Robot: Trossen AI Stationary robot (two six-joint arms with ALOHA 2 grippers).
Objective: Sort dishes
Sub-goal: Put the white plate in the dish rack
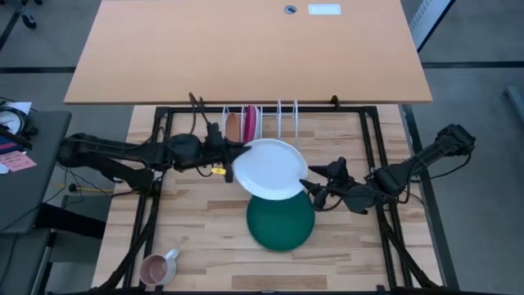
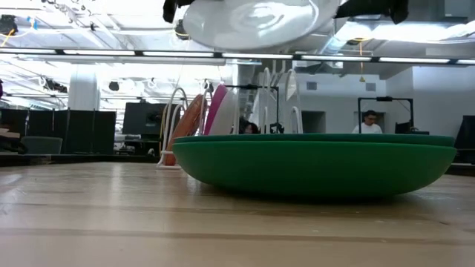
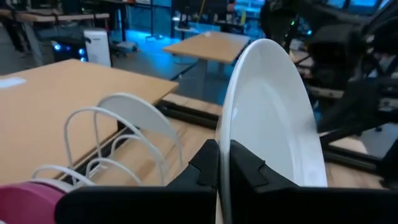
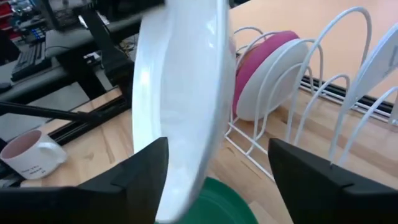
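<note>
1. Green plate (image 1: 281,224) lies flat on the wooden surface (image 1: 205,238), nearest the front edge on my overhead feed; from the level camera it fills the foreground, right way up.
2. Small white mug with a pink inside (image 1: 157,267) stands at the front left corner, well apart from the plates.
3. White plate (image 1: 268,168) is held in the air above the green one, overlapping its far edge from overhead.
4. Left gripper (image 3: 224,163) has its jaws closed on the white plate's rim; its wrist camera shows a finger pressed on each face of the plate.
5. Right gripper (image 1: 309,187) sits at the plate's opposite edge. Its jaws stand wide apart in its wrist camera, one finger (image 4: 140,174) on each side of the rim, with a visible gap; nothing gripped.
6. White wire rack (image 1: 282,121) stands at the back of the surface, just beyond the held plate.
7. In the rack's left slots, an orange-brown plate (image 1: 233,125) and a magenta plate (image 1: 251,123) stand upright side by side. The slots to the right are bare wire up to a white plate at the right end.
8. Beyond, a second tan desk (image 1: 246,49); a person (image 2: 368,123) sits far back in the room.
</note>
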